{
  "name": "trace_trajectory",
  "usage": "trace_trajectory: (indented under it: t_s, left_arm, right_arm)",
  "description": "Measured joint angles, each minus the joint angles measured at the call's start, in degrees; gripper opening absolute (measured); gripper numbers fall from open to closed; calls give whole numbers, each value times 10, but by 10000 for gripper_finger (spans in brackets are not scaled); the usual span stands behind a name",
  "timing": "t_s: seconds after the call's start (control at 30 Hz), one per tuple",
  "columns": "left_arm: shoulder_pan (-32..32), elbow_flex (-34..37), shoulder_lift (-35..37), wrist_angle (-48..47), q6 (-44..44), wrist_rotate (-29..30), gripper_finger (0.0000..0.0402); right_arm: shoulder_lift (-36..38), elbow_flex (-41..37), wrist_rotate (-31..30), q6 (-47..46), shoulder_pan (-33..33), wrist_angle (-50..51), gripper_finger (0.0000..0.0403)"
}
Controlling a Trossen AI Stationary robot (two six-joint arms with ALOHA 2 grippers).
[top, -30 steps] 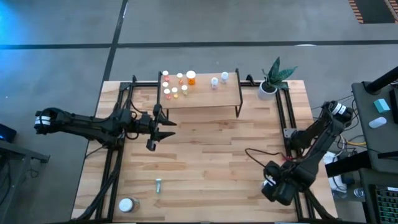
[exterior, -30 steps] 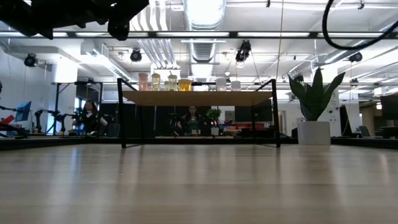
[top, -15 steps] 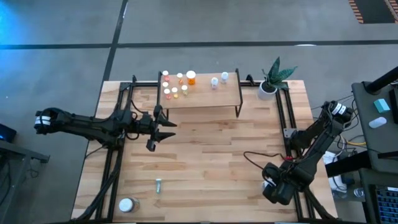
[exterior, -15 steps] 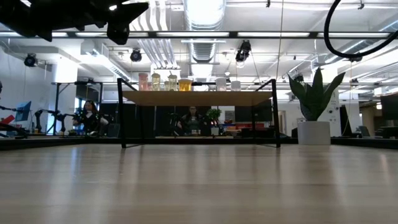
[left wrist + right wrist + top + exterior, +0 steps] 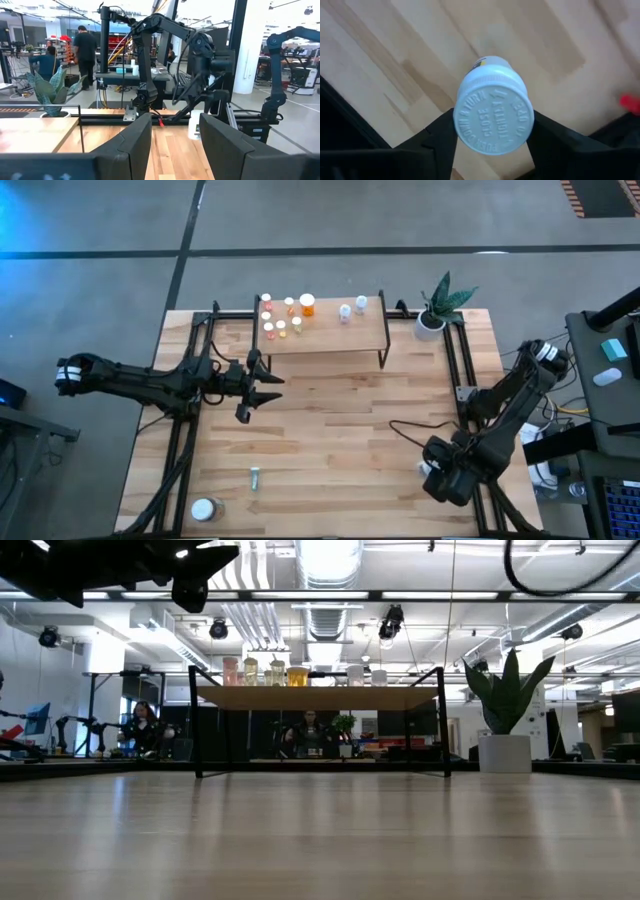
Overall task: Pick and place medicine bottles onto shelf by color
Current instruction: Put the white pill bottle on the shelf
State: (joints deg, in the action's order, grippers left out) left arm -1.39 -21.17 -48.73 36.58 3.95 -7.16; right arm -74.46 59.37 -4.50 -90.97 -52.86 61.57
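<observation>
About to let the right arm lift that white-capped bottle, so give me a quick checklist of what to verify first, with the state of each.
1. Bottle sits between the right gripper's fingers: ok, a finger flanks each side of the white cap.
2. Fingers firmly clamped on the cap: cannot tell.
3. Bottle off the table: cannot tell.
4. Free room on the shelf: ok, bare board between the two bottle groups.
5. Left gripper out of the way: ok, it hovers open near the shelf's left end, holding nothing.
6. Other bottles to place: not ok, two lie near the table's front left.
</observation>
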Motion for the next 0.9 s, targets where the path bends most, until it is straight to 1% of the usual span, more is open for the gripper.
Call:
trace_trajectory:
  t_s: [0.13,0.23,0.3,0.5,0.67,0.77,0.9]
  left_arm:
    - [0,0,0,1,-1,0,151]
    - [0,0,0,1,-1,0,151]
    - [0,0,0,1,-1,0,151]
    - [0,0,0,2,-1,0,151]
    - [0,0,0,2,-1,0,151]
    - [0,0,0,2,-2,0,151]
    - [0,0,0,1,-2,0,151]
  right_arm:
    - [12,33,-58,59,32,4,202]
    - [14,63,-100,136,76,5,200]
    - [14,84,-115,197,114,6,198]
    - [13,137,-115,385,250,7,200]
    - [13,191,-88,534,377,6,200]
    - [13,225,-83,603,451,5,200]
    - [13,263,-53,671,548,2,201]
